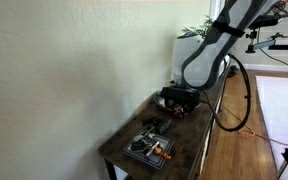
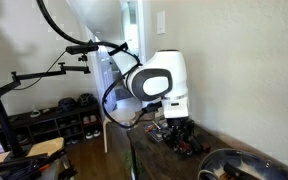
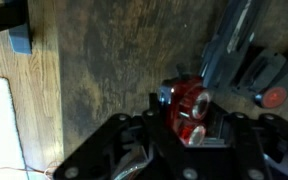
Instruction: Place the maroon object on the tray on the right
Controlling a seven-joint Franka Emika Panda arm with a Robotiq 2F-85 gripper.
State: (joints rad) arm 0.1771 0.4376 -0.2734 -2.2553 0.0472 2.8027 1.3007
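The maroon object (image 3: 189, 108) is a small dark-red item with shiny round parts. In the wrist view it sits between my gripper's dark fingers (image 3: 187, 125), which close tightly on both of its sides, just above the wooden table. In both exterior views the gripper (image 1: 180, 102) (image 2: 179, 135) hangs low over the table. The round dark tray (image 2: 239, 163) lies at the lower right in an exterior view, apart from the gripper. The object itself shows as small red bits in the exterior views.
A square grey tray with compartments (image 1: 147, 148) holds an orange item (image 1: 160, 150) at the table's near end. The wrist view shows grey tools (image 3: 234, 45), a round red-tipped part (image 3: 274, 97) and a blue block (image 3: 21, 42). A wall runs along the table.
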